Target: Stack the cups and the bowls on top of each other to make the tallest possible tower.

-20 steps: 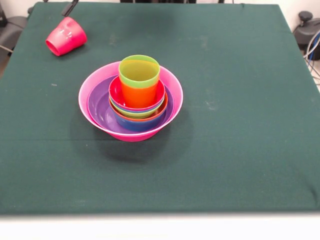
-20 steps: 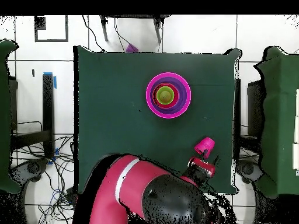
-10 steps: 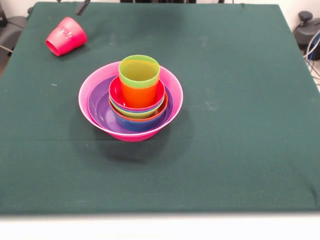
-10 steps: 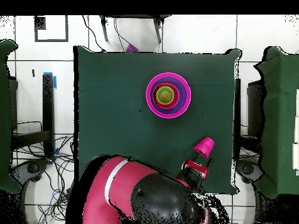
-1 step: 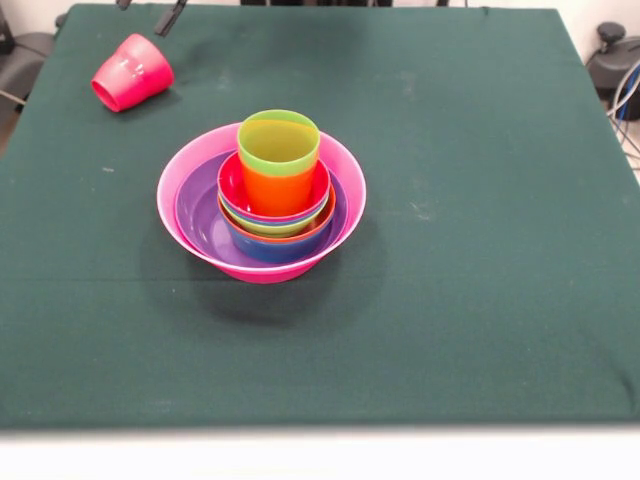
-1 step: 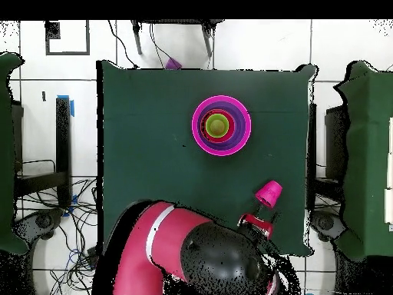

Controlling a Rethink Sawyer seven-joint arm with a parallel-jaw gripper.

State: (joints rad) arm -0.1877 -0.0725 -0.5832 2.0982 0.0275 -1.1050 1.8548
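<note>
Green table (image 5: 480, 300): red-pink cup (image 5: 132, 72) on side beside claw (image 5: 147, 10), prongs apart.

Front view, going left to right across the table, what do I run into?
Red-pink cup lying on its side, then the gripper tips at the top edge, then the tower of nested bowls topped by the lime green cup.

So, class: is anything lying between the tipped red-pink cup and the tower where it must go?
Nothing visible. Only bare green cloth lies between the red-pink cup, on its side, and the tower. The gripper is apart from the cup.
</note>
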